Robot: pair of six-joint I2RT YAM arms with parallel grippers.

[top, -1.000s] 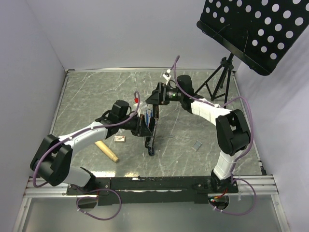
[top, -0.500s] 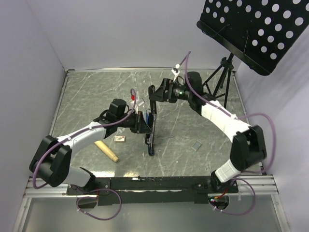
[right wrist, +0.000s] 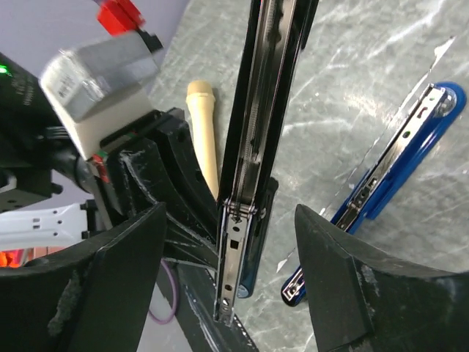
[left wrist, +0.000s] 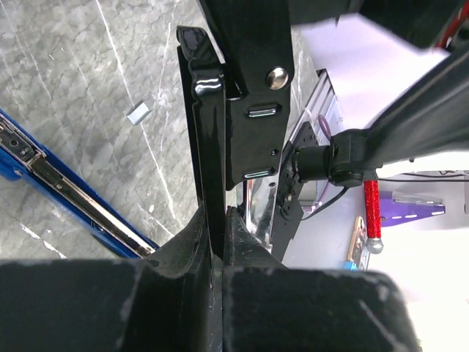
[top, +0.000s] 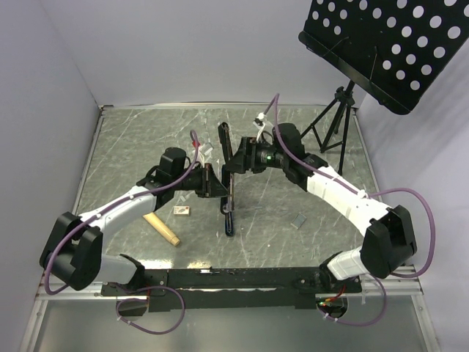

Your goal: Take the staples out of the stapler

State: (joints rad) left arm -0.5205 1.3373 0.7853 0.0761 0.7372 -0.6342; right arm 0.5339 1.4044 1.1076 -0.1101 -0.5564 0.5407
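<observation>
The black stapler is splayed open in the air above mid-table, standing up in the left gripper, whose jaws are clamping it tight. The right gripper is hovering at its 12 o'clock, fingers apart either side of the silvery rail, touching nothing. I'd say it is lining up to take hold of the black stapler: best closing squarely on it, then keeping hold while the left is letting go. A separate blue stapler is lying on the tabletop, slim, glossy, metal-lined. A wooden stick is lying at 8 o'clock, a small grey piece at 4 o'clock.
</observation>
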